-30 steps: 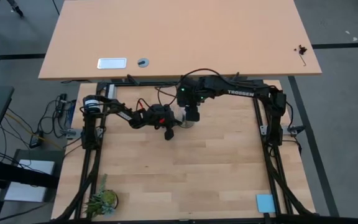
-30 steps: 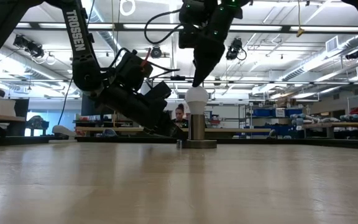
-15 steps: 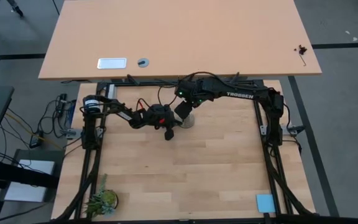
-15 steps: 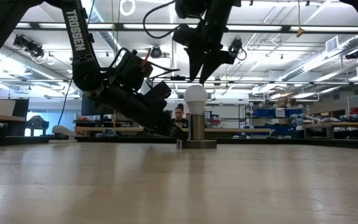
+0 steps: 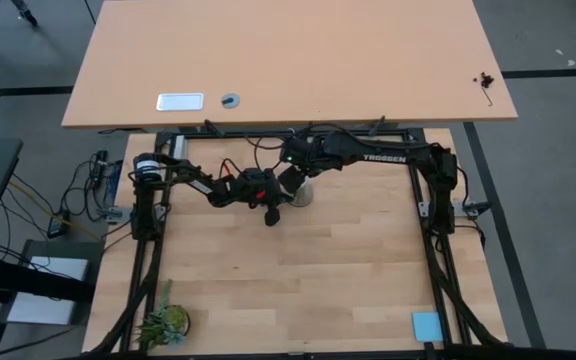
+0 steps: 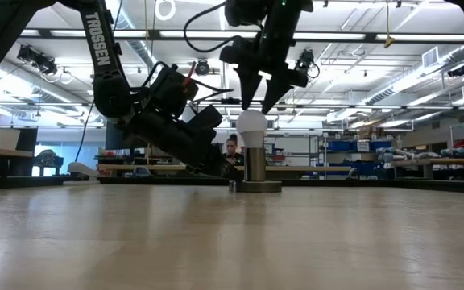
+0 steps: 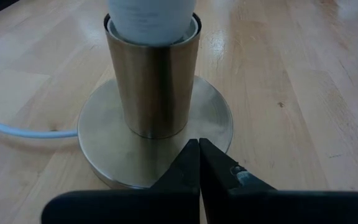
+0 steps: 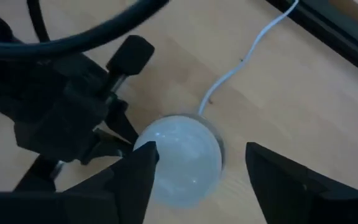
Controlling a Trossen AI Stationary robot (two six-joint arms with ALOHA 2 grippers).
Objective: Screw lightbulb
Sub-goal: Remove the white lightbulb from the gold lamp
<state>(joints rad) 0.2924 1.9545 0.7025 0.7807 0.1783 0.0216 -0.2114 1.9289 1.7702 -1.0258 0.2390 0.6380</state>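
Pale wood planks make up the counter (image 5: 318, 270), and in the high view the right gripper (image 5: 291, 181) sits over the brushed metal socket (image 5: 303, 195) near the far edge, with the left gripper (image 5: 271, 208) low beside the socket's base. Compared with a second ago, the right wrist has twisted about its own axis, still pointing nearly straight down at the bulb.

In the low view, the small white pear-shaped lightbulb (image 6: 252, 126) stands upright in the socket (image 6: 254, 164). A second ago the right gripper's (image 6: 256, 103) tips were already partly open around the top of the bulb; now its fingers are spread apart, straddling the air just above the bulb and touching nothing. The bulb itself has not moved.

From the left wrist view, the left gripper (image 7: 199, 149) has its fingers pressed together with nothing between them, tips resting at the socket's round base plate (image 7: 104, 134); the bulb's white neck (image 7: 152, 17) is seated inside the metal tube. A white cord (image 7: 17, 126) trails off beside the base.

The right wrist view looks down on the bulb's dome (image 8: 182, 158) centred between the two open fingers (image 8: 138, 168). I judge this a release and re-grip between turns: the bulb holds itself in the socket, so threading has caught, and another twist likely comes next.
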